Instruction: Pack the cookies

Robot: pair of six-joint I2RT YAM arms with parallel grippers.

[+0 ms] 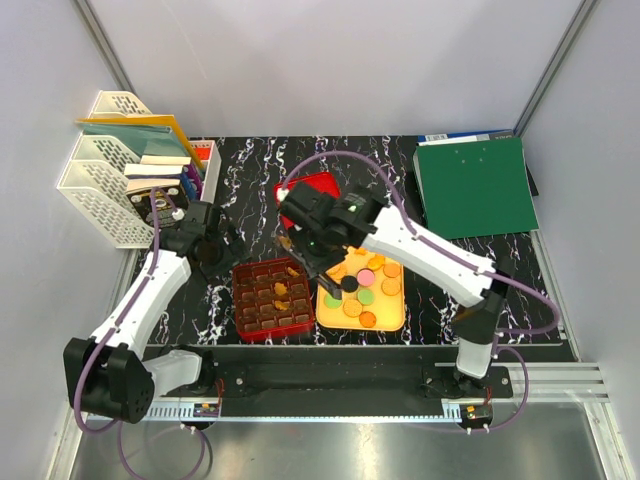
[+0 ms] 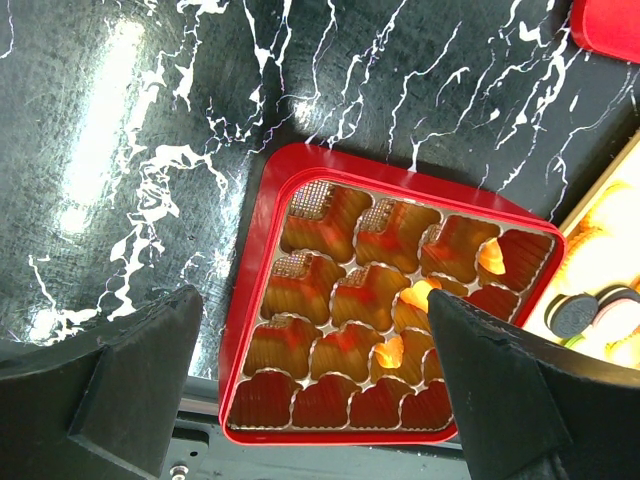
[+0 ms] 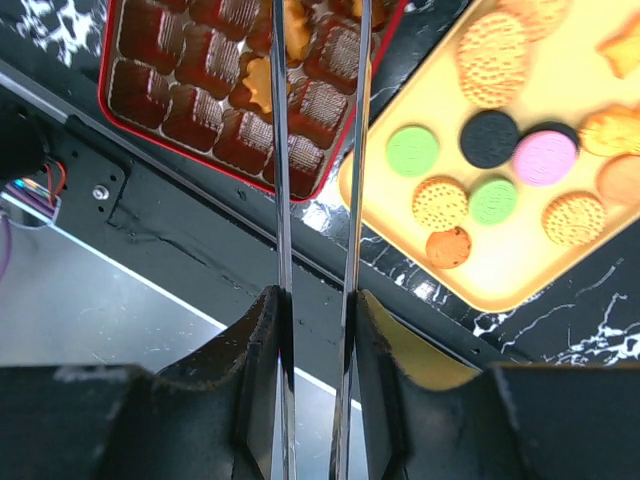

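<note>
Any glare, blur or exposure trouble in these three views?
Left wrist view: hard white glare streaks across the glossy table, and the yellow tray looks overexposed at the right edge. Right wrist view: cookies on the yellow tray are sharp; the right claw is dark and soft at its near end. Top external view: even light, no blur.

One red grid box (image 2: 262, 260) holds three cookies (image 2: 420, 292); one yellow tray (image 3: 510, 265) bears two green cookies (image 3: 412, 150).
</note>
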